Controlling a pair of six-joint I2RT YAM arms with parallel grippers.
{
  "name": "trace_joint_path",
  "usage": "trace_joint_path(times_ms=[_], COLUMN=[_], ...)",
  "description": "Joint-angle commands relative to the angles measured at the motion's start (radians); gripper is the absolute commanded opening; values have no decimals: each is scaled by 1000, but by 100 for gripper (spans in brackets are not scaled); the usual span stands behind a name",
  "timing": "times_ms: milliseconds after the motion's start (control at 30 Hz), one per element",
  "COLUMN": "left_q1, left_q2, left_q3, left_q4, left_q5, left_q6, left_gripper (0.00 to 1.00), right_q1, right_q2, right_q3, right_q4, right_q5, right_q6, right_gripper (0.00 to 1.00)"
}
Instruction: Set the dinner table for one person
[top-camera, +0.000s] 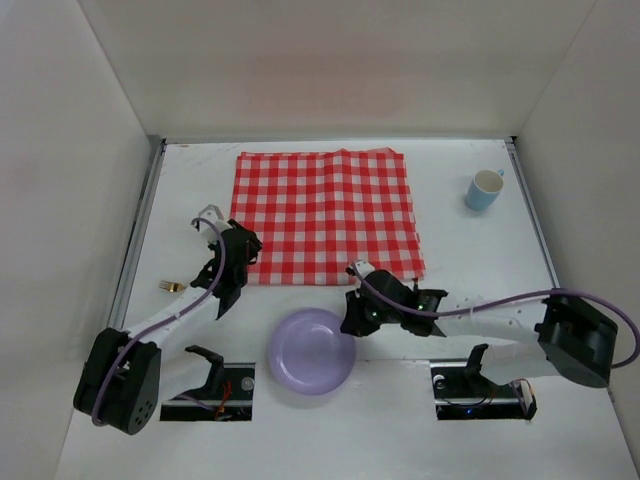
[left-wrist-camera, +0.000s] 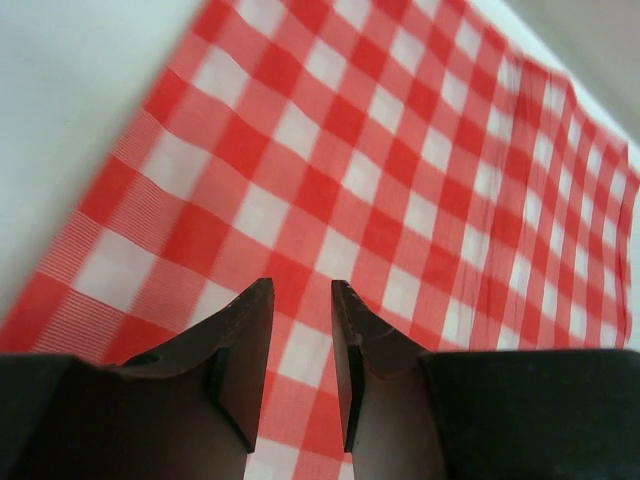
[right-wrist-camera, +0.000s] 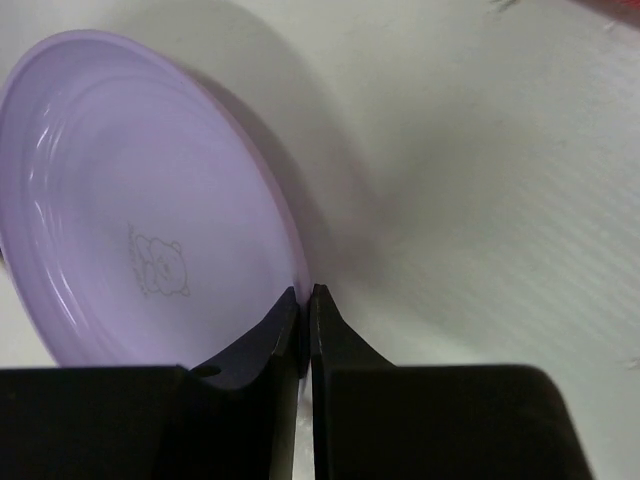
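A lilac plate (top-camera: 310, 350) is held just above the white dinner table (top-camera: 480, 250) near the front, below the red-and-white checked cloth (top-camera: 325, 215). My right gripper (top-camera: 352, 320) is shut on the plate's right rim; in the right wrist view the fingers (right-wrist-camera: 305, 296) pinch the edge of the plate (right-wrist-camera: 150, 200), which has a small bear print. My left gripper (top-camera: 243, 252) is open and empty, hovering over the cloth's front left corner; in the left wrist view (left-wrist-camera: 302, 290) only the cloth (left-wrist-camera: 400, 160) shows between its fingers.
A light blue cup (top-camera: 485, 189) stands at the back right of the table. A small gold piece of cutlery (top-camera: 172, 287) lies at the left, near the metal edge rail (top-camera: 135, 250). White walls enclose the table.
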Motion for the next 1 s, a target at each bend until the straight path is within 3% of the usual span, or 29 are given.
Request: trace_joint_path(times_ms=[0, 67, 200, 533, 700, 967], left_q1=[79, 110, 131, 59, 52, 39], left_q2=[-68, -82, -79, -42, -22, 2], left_q3=[10, -4, -7, -13, -28, -16], left_q4=[8, 6, 0, 4, 11, 17], left_q5=[-14, -14, 15, 25, 27, 22], left_q6=[-18, -52, -93, -118, -129, -132], left_gripper=[28, 29, 29, 29, 29, 29], right_q1=[32, 17, -143, -437, -494, -502], right_q2=[-132, -171, -122, 341, 491, 533], right_q3=[50, 77, 181, 612, 731, 718], right_q4=[-9, -8, 55, 60, -19, -63], right_q5=[-75, -62, 1, 121, 124, 147], right_q6=[-28, -34, -20, -28, -26, -26], right_gripper=[10, 11, 13, 13, 13, 13])
